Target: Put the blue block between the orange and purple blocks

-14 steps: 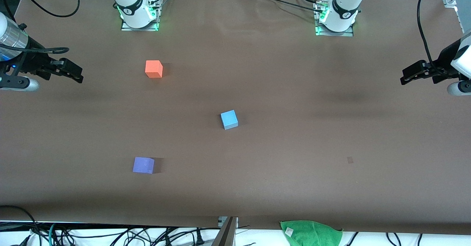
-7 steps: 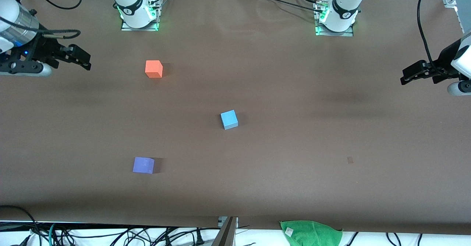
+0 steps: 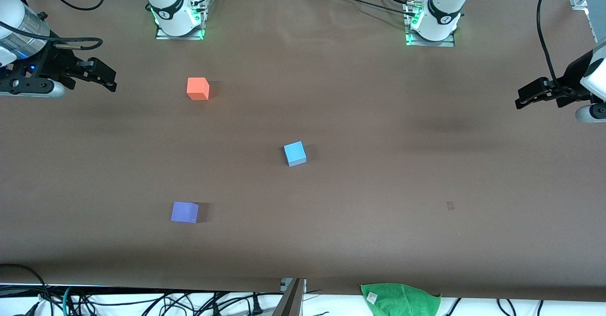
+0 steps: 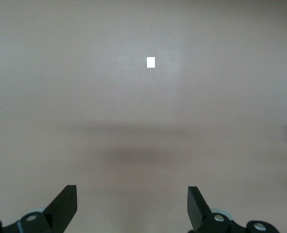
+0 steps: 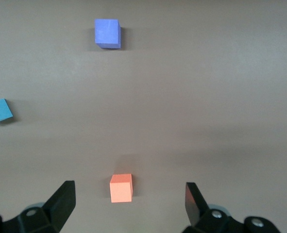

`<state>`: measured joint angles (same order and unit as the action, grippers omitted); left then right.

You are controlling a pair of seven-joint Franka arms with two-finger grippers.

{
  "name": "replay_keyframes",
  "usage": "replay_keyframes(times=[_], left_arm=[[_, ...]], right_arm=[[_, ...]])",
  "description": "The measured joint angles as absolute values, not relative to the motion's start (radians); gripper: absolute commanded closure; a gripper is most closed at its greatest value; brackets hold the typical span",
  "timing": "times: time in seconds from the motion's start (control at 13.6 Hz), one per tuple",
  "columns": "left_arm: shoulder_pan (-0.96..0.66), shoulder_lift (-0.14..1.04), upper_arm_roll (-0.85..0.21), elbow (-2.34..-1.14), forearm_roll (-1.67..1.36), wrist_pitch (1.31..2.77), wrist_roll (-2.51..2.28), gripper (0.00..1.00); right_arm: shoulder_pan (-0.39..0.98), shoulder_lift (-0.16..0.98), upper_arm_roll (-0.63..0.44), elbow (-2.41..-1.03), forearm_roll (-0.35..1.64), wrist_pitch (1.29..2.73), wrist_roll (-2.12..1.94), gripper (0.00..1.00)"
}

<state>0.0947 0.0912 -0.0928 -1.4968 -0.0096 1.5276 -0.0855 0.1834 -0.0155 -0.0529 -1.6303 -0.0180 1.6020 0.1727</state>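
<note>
blue block: (image 3: 295, 153) sitting free mid-table, nobody touching it. I'd say it's off the orange–purple line, toward the left arm's end, so it needs a sideways carry.
look: small sky-blue matte cube, slightly turned.
orange block: (image 3: 198, 88) about 10 o'clock from blue.
purple block: (image 3: 184, 212) about 8 o'clock, nearer the camera (the gap between them looks roomy).
right gripper: (image 3: 97, 74) jaws spread wide, empty, up over the right arm's end, my pick for the grab.
left gripper: (image 3: 532, 93) wide too, empty, waiting over its own end.

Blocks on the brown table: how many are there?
3. The orange block lies nearest the robot bases, the purple block nearest the front camera, and the blue block between those depths, nearer the table's middle. None looks hidden.
</note>
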Motion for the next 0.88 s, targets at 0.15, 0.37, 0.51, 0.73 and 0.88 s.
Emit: replay_keyframes(times=[0.15, 0.37, 0.51, 0.73, 0.88], left_arm=[[0.095, 0.091, -0.092, -1.497, -0.01, 1.528, -0.086, 0.0], [0.096, 0.092, -0.092, -1.497, -0.01, 1.528, -0.086, 0.0], [0.096, 0.092, -0.092, -1.497, -0.01, 1.528, -0.086, 0.0], [0.096, 0.101, -0.092, -1.497, -0.01, 1.528, -0.086, 0.0], [0.098, 0.106, -0.091, -1.496, -0.01, 1.528, -0.086, 0.0]], right_arm=[[0.183, -0.016, -0.053, -1.628, -0.019, 1.604, 0.173, 0.0], [0.183, -0.016, -0.053, -1.627, -0.022, 1.606, 0.173, 0.0], [0.182, -0.016, -0.056, -1.626, -0.023, 1.612, 0.173, 0.0], [0.178, -0.012, -0.058, -1.626, -0.023, 1.613, 0.173, 0.0], [0.186, 0.016, -0.051, -1.628, -0.023, 1.613, 0.172, 0.0]])
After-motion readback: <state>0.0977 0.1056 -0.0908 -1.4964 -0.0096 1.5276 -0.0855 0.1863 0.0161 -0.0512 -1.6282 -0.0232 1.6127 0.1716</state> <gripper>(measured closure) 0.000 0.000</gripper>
